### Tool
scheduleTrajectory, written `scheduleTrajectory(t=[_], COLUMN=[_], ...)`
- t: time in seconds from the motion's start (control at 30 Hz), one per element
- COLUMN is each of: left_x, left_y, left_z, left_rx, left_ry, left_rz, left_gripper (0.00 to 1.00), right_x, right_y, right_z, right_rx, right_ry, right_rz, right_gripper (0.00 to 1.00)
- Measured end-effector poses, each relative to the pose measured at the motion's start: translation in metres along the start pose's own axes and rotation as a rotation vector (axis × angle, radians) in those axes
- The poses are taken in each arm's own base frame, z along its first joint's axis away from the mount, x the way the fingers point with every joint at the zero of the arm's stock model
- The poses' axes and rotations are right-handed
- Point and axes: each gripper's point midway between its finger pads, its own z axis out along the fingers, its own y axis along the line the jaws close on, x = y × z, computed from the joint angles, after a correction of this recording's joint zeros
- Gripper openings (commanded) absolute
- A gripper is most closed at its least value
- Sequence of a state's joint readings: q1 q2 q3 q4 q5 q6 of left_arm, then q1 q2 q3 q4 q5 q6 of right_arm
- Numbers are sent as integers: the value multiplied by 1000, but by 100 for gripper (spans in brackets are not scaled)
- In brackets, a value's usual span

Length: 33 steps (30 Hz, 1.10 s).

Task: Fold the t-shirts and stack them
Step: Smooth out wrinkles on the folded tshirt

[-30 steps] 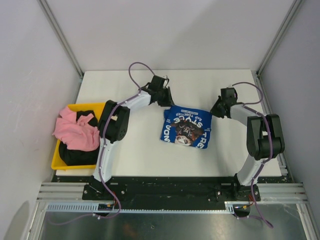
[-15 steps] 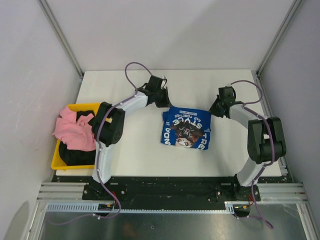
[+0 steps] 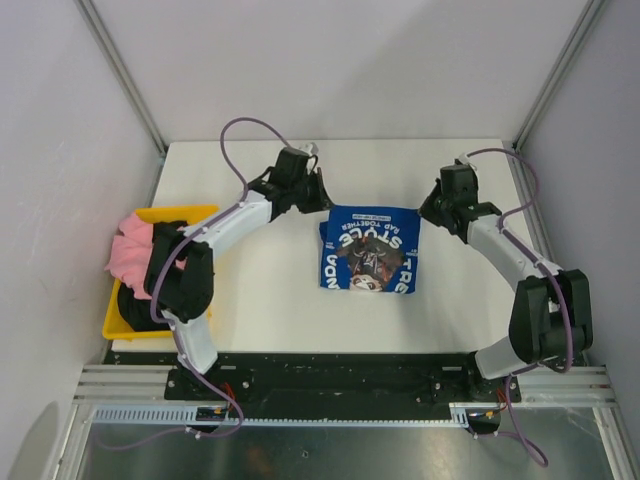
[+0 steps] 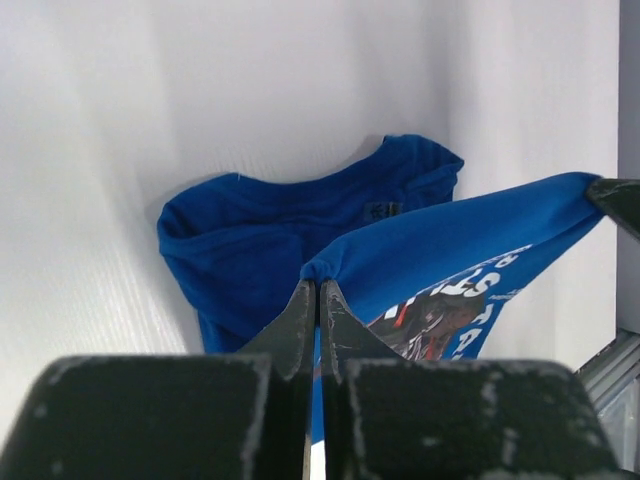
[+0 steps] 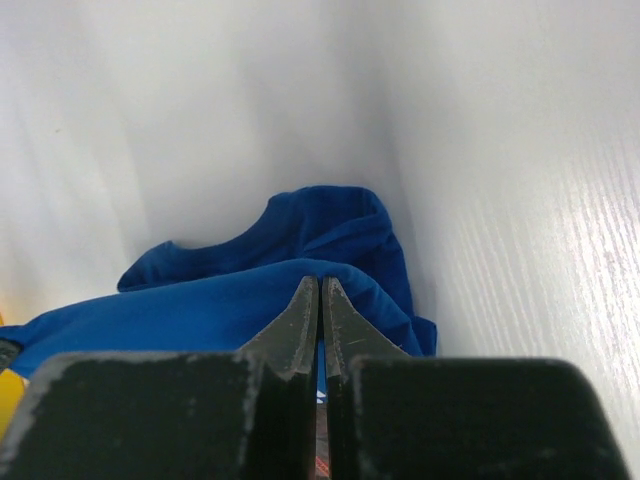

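Top external: the royal-blue t-shirt point(image 3: 368, 252) lies half folded on the white table point(image 3: 270, 290), left gripper point(image 3: 324, 206) and right gripper point(image 3: 427, 212) each pinching a far corner, I'd guess to drag that edge over for the next fold; pink t-shirt point(image 3: 128, 255) and black t-shirt point(image 3: 135, 308) sit crumpled in the yellow bin point(image 3: 108, 325). Left wrist: jaws clamped on soft limp cloth, white lettering showing. Right wrist: same tight pinch, fabric draping smoothly

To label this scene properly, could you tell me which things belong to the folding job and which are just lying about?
Job: royal-blue printed t-shirt, pink t-shirt, black t-shirt.
Lying about: yellow plastic bin holding the pink and black ones.
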State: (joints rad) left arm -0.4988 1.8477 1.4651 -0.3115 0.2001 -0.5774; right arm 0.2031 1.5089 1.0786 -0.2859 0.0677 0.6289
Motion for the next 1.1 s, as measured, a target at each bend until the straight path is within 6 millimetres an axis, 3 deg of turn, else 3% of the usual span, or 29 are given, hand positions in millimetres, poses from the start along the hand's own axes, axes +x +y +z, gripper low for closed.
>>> scheduleTrajectory(t=[0.13,0.27,0.37,0.47,0.57,0.7,0.8,0.93,1.0,1.1], left_x=[5,5,2,0,3,16,16,-6,-18,-24], left_y=[7,20,35,58,86,122,139,145,144,141], left_z=[-9,-10,-6,9,37,62,63,58,56,55], left_rx=[-30,-91,-149,-217,-274,-340,-378,-387,-378,-368], left_ry=[-11,-37,-59,-63,-33,19,26,-14,-35,-48], left_rz=[1,0,-4,-13,-31,-44,-62,-57,-49,-42], left_gripper=[0,0,0,0,0,0,14,36,48,54], right_x=[-3,-2,1,13,35,44,27,1,-1,4], right_y=[10,22,30,30,20,14,19,27,27,25], right_z=[-9,-3,20,59,92,111,111,110,108,105], right_rx=[-29,-62,-77,-73,-42,-18,-21,-45,-60,-85], right_ry=[-17,-26,-23,12,75,109,79,33,41,84], right_rz=[-6,-19,-30,-40,-47,-55,-64,-74,-84,-112], right_gripper=[0,0,0,2,18,40,51,60,63,65])
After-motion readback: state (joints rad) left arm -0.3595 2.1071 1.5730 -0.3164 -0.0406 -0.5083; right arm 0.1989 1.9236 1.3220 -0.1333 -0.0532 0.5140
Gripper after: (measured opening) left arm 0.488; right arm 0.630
